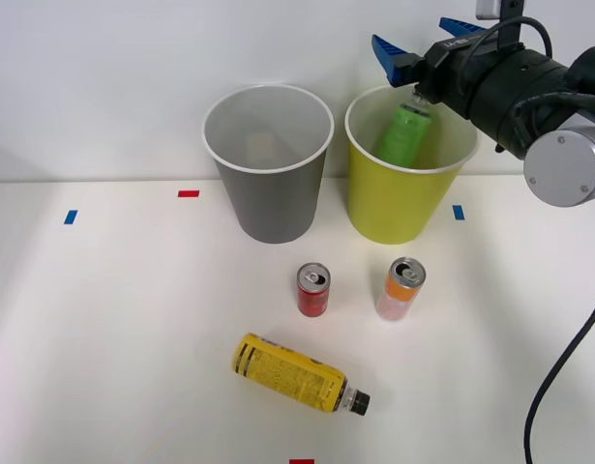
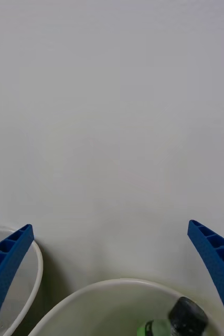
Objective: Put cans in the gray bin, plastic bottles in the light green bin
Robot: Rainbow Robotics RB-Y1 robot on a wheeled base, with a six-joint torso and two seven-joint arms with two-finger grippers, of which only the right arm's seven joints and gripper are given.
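Note:
My right gripper [image 1: 425, 39] hovers open just above the back rim of the light green bin [image 1: 405, 203], its blue fingers [image 2: 7, 262] spread wide with nothing between them. The green-label plastic bottle [image 1: 403, 133] leans inside that bin, its black cap [image 2: 187, 316] up near the gripper. The gray bin [image 1: 268, 193] stands to the left of it. In front of the bins stand two cans, a short red one [image 1: 312, 289] and a taller orange and white one [image 1: 401, 288]. The yellow-label plastic bottle [image 1: 297, 372] lies on its side near the front.
The white table [image 1: 104, 329] carries small blue markers [image 1: 71, 217] and red markers [image 1: 188, 193]. A white wall rises right behind the bins. A black cable [image 1: 558, 367] hangs at the right edge.

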